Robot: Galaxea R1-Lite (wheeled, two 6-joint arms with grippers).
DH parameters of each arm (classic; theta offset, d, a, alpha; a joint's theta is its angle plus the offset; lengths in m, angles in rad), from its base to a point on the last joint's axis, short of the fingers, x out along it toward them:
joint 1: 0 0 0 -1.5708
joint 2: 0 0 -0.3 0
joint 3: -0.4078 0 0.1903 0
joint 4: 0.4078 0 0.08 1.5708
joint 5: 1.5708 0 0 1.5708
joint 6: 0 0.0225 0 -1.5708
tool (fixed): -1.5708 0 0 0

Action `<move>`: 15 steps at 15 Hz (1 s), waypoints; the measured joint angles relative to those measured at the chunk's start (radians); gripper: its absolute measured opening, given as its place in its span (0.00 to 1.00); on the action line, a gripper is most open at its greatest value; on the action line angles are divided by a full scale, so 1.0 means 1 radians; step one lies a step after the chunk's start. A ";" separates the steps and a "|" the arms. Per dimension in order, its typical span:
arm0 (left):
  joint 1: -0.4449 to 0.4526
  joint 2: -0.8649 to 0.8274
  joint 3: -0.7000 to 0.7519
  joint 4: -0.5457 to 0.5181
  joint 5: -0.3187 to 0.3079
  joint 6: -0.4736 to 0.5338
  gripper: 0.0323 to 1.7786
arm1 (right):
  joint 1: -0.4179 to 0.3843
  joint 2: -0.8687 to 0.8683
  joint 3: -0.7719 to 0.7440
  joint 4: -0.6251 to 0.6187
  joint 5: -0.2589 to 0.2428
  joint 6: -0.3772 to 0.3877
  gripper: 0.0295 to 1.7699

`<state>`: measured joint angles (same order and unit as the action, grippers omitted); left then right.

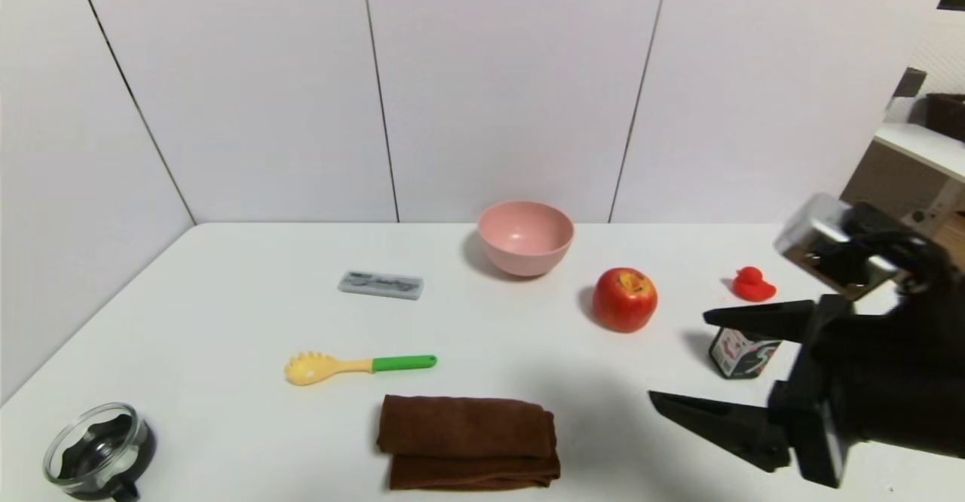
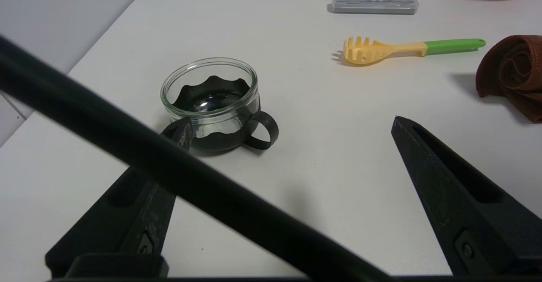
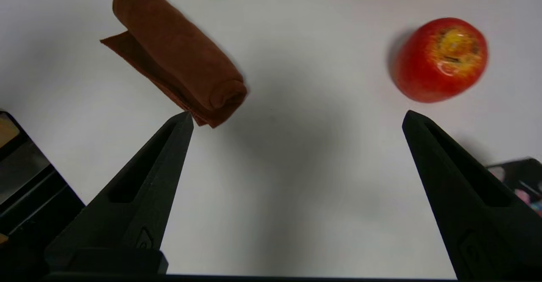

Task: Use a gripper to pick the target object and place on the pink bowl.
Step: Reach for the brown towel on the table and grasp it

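The right gripper hangs over the table, fingers spread, empty; the brown towel lies below the pink bowl in the head view — best centre over the roll, then descend straight; the left gripper idles above the table, fingers apart.

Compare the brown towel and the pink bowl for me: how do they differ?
The towel is dark brown, while the bowl is pale pink. The towel is soft folded cloth; the bowl is smooth, rigid-looking and round. The towel lies low and flat-sided, whereas the bowl stands upright, open and hollow. Both rest on the white table, ungripped.
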<state>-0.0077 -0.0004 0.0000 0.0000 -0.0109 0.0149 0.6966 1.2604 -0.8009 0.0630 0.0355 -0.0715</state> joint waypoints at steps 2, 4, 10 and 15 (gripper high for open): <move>0.000 0.000 0.000 0.000 0.000 0.000 0.95 | 0.021 0.106 -0.014 -0.044 0.005 -0.008 0.97; 0.000 0.000 0.000 0.000 0.000 0.000 0.95 | 0.040 0.204 -0.040 -0.062 0.018 -0.012 0.97; 0.000 0.000 0.000 0.000 0.000 0.000 0.95 | 0.104 0.385 -0.161 -0.068 0.028 -0.015 0.97; 0.000 0.000 0.000 0.000 0.000 0.000 0.95 | 0.151 0.442 -0.194 -0.176 0.118 -0.018 0.97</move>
<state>-0.0077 -0.0004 0.0000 0.0000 -0.0104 0.0153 0.8481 1.7021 -0.9947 -0.1134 0.1534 -0.0894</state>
